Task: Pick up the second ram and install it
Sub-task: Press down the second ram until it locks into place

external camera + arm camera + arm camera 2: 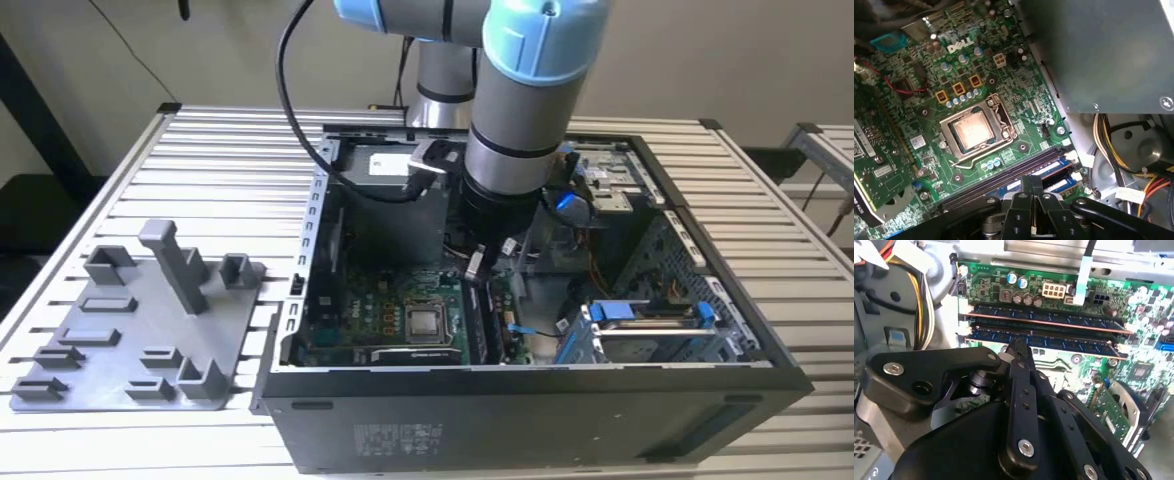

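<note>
Fingers pressed together, the black gripper (1018,347) presses the flat dark second ram (1054,342) seated just below, hemmed by the metal case (747,330) walls.

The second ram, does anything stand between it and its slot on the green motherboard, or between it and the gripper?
Nothing visible does. In the second wrist view the long dark memory stick lies along its slot on the green motherboard, beside another stick, and the black gripper is right at its edge.
</note>
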Motion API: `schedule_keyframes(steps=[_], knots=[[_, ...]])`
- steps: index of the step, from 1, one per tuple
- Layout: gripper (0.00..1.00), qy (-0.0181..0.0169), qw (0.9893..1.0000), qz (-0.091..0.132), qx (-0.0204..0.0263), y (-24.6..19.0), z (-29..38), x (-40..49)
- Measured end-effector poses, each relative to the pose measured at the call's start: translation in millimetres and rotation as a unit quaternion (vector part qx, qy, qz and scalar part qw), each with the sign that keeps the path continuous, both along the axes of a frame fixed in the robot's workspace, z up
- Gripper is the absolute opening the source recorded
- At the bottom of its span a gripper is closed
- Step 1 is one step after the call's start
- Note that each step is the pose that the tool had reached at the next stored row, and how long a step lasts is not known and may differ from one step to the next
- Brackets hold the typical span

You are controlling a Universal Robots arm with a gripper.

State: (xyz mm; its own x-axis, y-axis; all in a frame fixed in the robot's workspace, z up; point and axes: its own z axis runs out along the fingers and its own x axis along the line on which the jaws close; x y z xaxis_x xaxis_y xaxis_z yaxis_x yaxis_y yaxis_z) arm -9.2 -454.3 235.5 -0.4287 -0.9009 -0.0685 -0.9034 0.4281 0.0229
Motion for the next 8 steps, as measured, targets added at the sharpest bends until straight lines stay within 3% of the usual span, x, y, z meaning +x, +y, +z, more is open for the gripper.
schedule_keyframes(steps=[3,6,8], knots=[[0.11,-0.0004,0.9996,0.027,0.0000,0.0,-0.2,0.0],[0.11,-0.0007,0.9986,0.053,0.0001,-0.1,-0.6,0.0],[0.11,-0.0007,0.9985,0.055,-0.0001,-0.7,-0.7,0.0]])
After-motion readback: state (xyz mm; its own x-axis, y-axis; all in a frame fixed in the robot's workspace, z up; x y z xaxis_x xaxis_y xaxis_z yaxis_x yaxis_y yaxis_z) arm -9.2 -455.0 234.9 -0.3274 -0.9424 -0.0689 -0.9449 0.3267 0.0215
